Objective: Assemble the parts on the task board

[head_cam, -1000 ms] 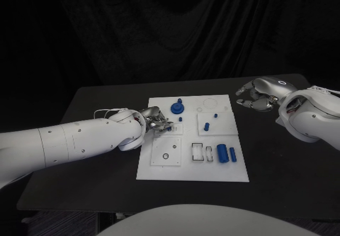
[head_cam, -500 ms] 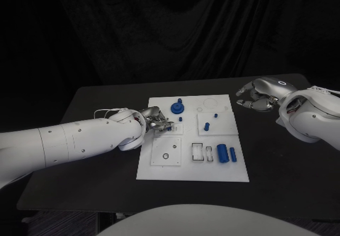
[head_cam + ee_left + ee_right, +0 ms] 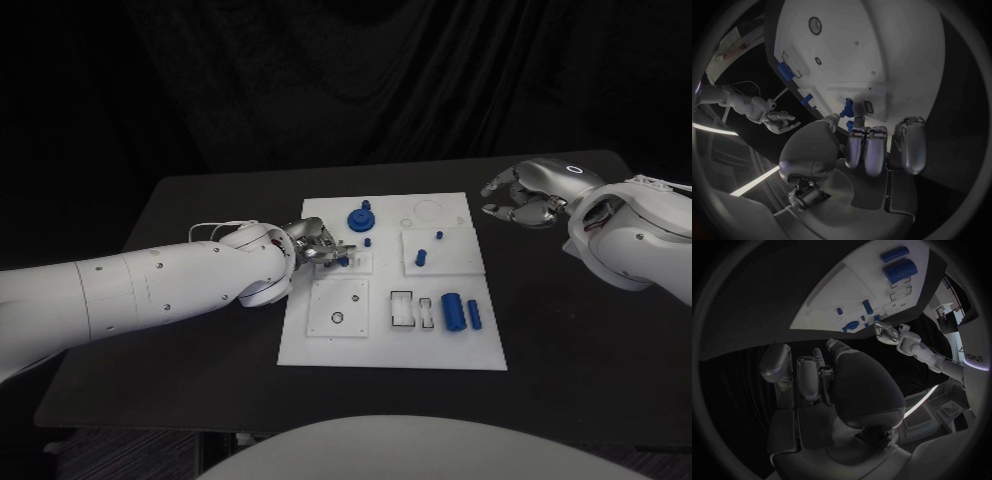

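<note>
The white task board [image 3: 335,340] lies mid-table. My left hand [image 3: 320,250] hovers low over its left-middle area and pinches a small blue part [image 3: 848,106] between thumb and fingertip, right at the board [image 3: 879,50]. A large blue knob [image 3: 361,219], short pegs [image 3: 421,257] and two blue cylinders [image 3: 453,311] sit on the board. My right hand [image 3: 522,200] hangs beyond the board's far right corner, with loosely bent fingers apart and nothing in them. The right wrist view shows that hand [image 3: 817,375], the board [image 3: 854,295] and the cylinders [image 3: 901,270].
The black table [image 3: 188,350] surrounds the board with open room on every side. My left forearm [image 3: 144,290] lies across the table's left half. Two rectangular slots [image 3: 401,310] sit beside the cylinders.
</note>
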Controlling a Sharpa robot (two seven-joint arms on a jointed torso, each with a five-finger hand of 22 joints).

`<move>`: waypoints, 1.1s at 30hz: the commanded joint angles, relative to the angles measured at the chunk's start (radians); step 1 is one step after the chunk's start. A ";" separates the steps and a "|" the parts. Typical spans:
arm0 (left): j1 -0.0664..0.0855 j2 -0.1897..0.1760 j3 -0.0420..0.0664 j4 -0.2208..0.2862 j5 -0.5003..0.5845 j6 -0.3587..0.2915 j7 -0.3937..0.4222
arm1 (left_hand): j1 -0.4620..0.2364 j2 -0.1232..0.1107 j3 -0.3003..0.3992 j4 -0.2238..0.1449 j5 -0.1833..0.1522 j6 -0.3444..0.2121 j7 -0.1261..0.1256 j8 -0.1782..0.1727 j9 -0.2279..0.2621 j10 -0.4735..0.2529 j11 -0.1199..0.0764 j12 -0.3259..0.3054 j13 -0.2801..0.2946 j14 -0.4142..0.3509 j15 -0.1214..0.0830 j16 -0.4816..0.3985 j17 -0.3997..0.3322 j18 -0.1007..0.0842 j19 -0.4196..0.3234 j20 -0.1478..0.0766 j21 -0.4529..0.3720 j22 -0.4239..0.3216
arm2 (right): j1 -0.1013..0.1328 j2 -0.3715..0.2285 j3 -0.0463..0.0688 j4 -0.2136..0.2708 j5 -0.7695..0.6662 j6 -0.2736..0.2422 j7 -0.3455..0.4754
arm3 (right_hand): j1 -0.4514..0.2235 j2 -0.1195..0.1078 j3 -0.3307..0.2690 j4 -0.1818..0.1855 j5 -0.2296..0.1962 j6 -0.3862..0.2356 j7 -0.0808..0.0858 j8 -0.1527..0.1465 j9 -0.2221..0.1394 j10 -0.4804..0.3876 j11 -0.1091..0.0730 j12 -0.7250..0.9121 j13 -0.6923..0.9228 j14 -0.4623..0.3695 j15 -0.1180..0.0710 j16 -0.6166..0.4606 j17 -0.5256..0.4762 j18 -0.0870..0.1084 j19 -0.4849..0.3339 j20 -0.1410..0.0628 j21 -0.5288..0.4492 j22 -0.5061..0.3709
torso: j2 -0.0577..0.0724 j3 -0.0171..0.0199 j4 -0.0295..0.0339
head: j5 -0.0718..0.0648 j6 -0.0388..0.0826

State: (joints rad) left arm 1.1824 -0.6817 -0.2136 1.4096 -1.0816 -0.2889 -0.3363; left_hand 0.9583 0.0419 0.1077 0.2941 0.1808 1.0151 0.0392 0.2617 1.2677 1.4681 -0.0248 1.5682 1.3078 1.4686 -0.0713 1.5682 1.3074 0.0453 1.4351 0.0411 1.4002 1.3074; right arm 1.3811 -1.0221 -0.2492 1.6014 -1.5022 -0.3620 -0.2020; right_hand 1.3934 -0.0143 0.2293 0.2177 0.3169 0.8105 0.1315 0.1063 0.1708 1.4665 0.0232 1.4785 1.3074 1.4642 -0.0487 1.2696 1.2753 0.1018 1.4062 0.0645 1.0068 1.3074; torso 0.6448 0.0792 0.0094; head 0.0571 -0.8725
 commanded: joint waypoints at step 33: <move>-0.002 -0.001 0.001 0.003 0.005 -0.015 0.078 | -0.113 0.118 -0.156 -0.001 0.035 0.013 -0.017 0.081 0.068 0.103 -0.016 0.003 0.263 0.102 -0.011 0.003 0.263 0.003 0.018 -0.009 -0.002 0.181 | -0.003 0.001 0.001 -0.005 0.039 0.012 -0.018 | 0.006 0.003 0.012 -0.002 0.007 0.015 0.001 -0.003 -0.003 0.000 0.009 -0.010 0.159 0.033 0.008 -0.011 -0.006 0.007 -0.010 0.000 -0.020 0.070 | 0.000 -0.0002 -0.0008 | 0.003 0.000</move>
State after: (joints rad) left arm 1.1821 -0.6843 -0.2136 1.4100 -1.0817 -0.2885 -0.3009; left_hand 0.8428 0.1522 -0.0432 0.2916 0.2113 1.0230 0.0238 0.3393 1.3080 1.4652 -0.0351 1.5682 1.3078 1.4650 -0.0750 1.5682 1.3075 0.0454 1.4445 0.0318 1.3929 1.3074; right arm 1.3805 -1.0208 -0.2492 1.5969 -1.4641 -0.3529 -0.2040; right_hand 1.3934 -0.0143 0.2348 0.2177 0.3169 0.8177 0.1314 0.1063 0.1689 1.4665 0.0231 1.4746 1.3074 1.4642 -0.0488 1.2617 1.2702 0.1018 1.4062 0.0645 0.9932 1.3074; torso 0.6447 0.0788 0.0091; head 0.0591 -0.8725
